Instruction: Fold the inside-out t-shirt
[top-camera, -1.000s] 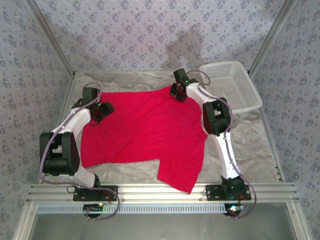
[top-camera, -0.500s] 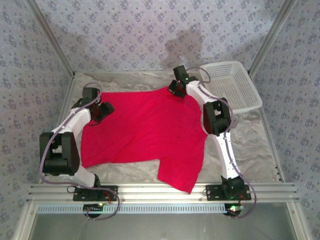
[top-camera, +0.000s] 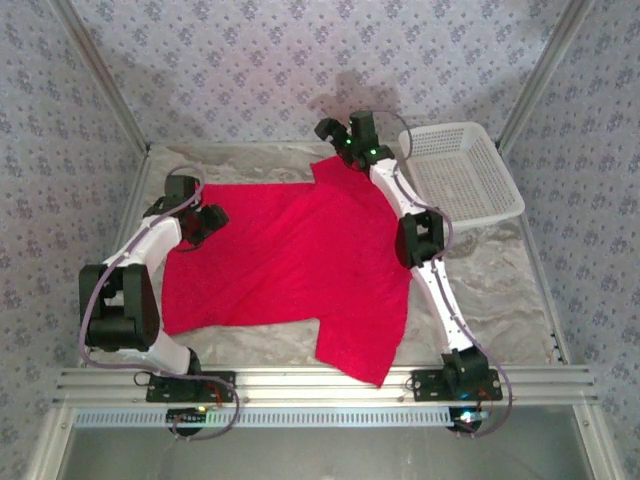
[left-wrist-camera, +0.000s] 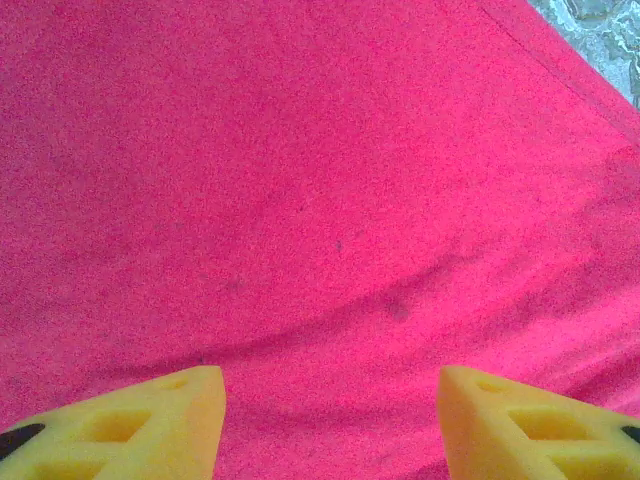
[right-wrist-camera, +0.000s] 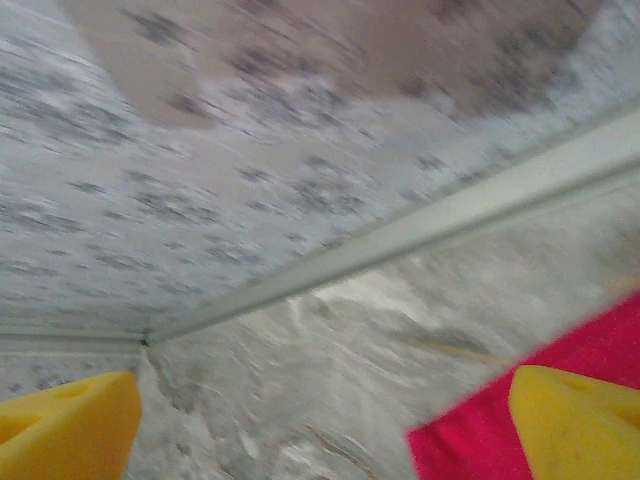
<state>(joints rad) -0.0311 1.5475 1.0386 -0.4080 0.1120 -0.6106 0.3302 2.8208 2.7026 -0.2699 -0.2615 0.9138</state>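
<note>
The inside-out t-shirt (top-camera: 290, 260), plain bright red, lies spread across the middle of the table, one sleeve pointing at the near rail. My left gripper (top-camera: 210, 222) hovers low over its left far corner. In the left wrist view the yellow fingertips stand apart over flat red cloth (left-wrist-camera: 300, 200), the left gripper (left-wrist-camera: 330, 420) open with nothing pinched. My right gripper (top-camera: 335, 135) is at the back of the table by the shirt's far edge. In the blurred right wrist view the right gripper (right-wrist-camera: 325, 420) is wide open over bare table, a red corner (right-wrist-camera: 470, 440) at lower right.
A white mesh basket (top-camera: 465, 170) stands at the back right corner. Crinkled grey table cover (top-camera: 490, 280) shows to the right of the shirt and along the back. Patterned walls close in the back and sides; a metal rail (top-camera: 320, 380) runs along the near edge.
My right gripper has opened, let go of the shirt's far edge and swung back toward the wall. That far corner now lies drawn further back. The left arm has not moved.
</note>
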